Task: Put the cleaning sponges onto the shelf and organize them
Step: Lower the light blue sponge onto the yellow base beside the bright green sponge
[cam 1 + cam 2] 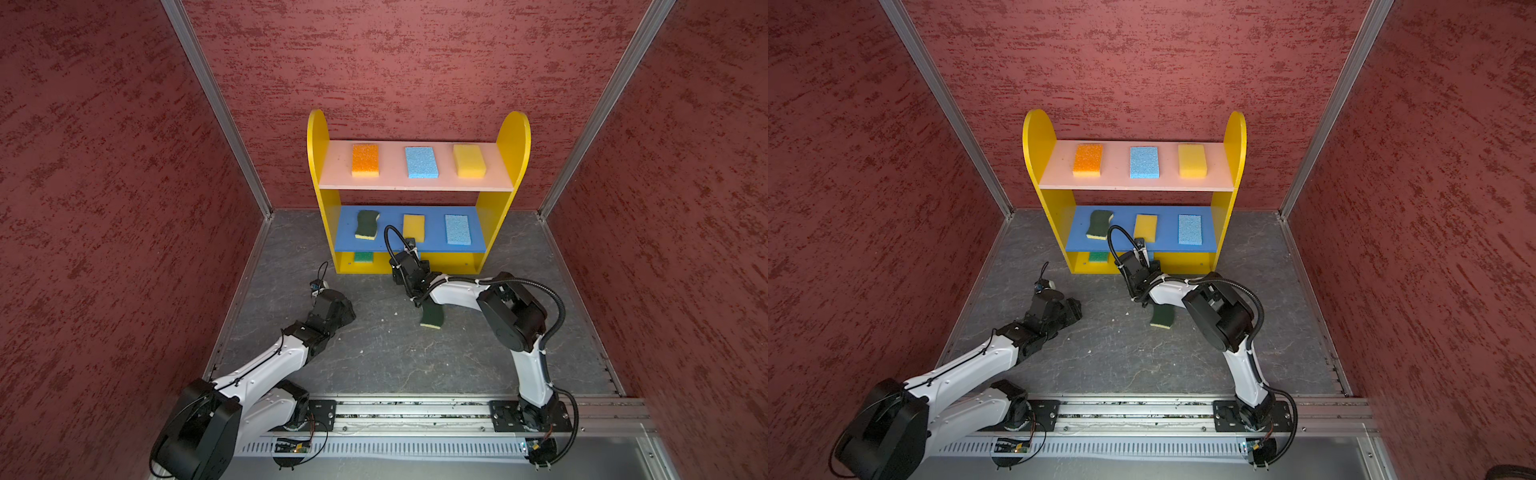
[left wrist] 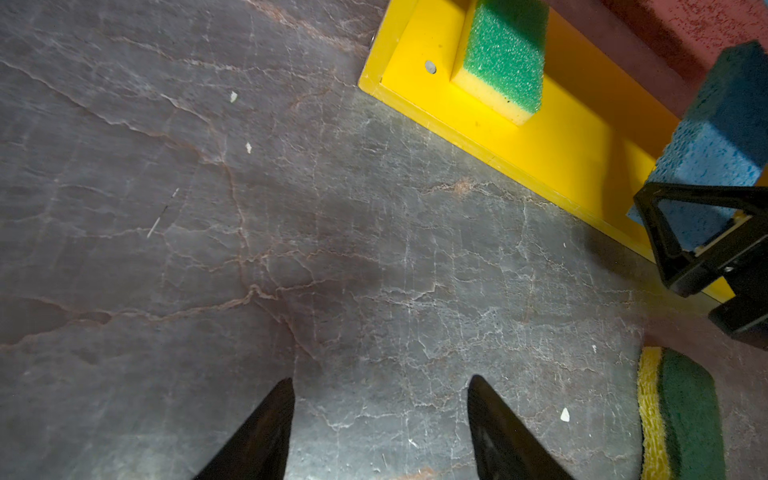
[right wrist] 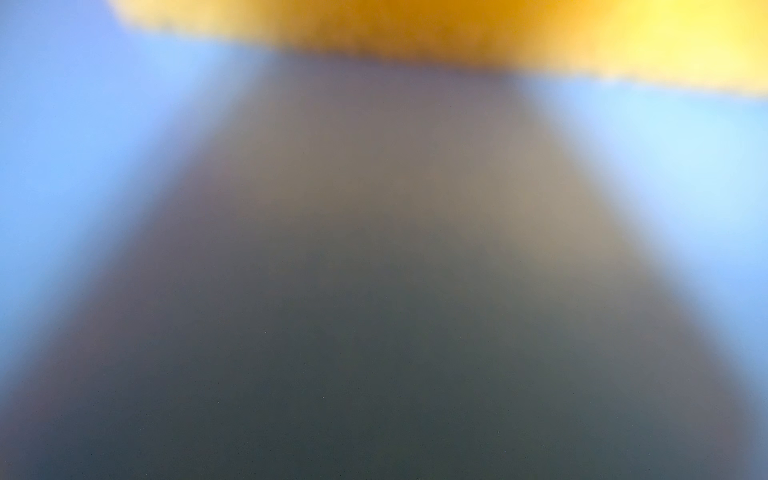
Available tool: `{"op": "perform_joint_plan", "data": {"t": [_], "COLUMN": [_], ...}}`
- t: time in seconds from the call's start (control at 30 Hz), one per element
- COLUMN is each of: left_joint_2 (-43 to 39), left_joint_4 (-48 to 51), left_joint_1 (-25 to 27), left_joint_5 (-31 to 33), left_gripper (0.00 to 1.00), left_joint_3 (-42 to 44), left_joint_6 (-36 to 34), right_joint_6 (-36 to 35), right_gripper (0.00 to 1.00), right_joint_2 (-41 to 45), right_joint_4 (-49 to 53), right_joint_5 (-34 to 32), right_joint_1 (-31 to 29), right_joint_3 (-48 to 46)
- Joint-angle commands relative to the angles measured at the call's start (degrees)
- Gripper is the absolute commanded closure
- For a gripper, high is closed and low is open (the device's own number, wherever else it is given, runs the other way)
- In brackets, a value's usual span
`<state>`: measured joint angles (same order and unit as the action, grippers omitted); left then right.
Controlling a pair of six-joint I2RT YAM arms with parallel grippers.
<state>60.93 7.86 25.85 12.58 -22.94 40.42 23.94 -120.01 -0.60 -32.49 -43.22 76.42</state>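
Note:
The shelf (image 1: 513,141) holds an orange (image 1: 365,160), a light blue (image 1: 422,162) and a yellow sponge (image 1: 469,161) on its pink board. The blue board carries a dark green scourer (image 1: 367,224), a yellow (image 1: 414,227) and a light blue sponge (image 1: 457,229). On the yellow base (image 2: 561,137) lies a green-topped sponge (image 2: 505,54); a light blue sponge (image 2: 723,137) is tilted up in my right gripper. My right gripper (image 1: 420,262) reaches under the blue board; one finger (image 2: 656,241) presses that sponge's side. A second scourer (image 1: 432,318) lies on the floor. My left gripper (image 2: 381,380) is open over bare floor.
Red textured walls (image 1: 124,208) close in the left, back and right. The right arm's elbow (image 1: 511,311) hangs just right of the floor scourer. The right wrist view is a blur of blue, grey and yellow. Small white crumbs (image 2: 565,414) dot the grey floor.

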Motion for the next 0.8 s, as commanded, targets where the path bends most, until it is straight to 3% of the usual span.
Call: {"op": "perform_joint_plan", "data": {"t": [0.0,0.37,0.77], "left_joint_2": [0.42,0.43,-3.80], "left_joint_4": [-0.95,0.02,3.47], "left_joint_1": [0.42,0.95,2.14], "left_joint_5": [1.09,1.22,2.87], "left_gripper": [0.33,0.33,0.33], "left_joint_3": [-1.74,-2.70,-3.00], "left_joint_6": [-0.38,-0.35,-0.04], "right_joint_6": [0.65,0.31,0.51], "right_gripper": [0.19,0.16,0.13], "right_joint_2": [-2.07,-1.53,5.13], "right_joint_4": [1.21,2.10,1.13], "right_joint_5": [-0.56,-0.91,-1.01], "right_joint_1": [1.12,1.12,0.14], "right_joint_3": [0.74,0.70,-4.30]}}
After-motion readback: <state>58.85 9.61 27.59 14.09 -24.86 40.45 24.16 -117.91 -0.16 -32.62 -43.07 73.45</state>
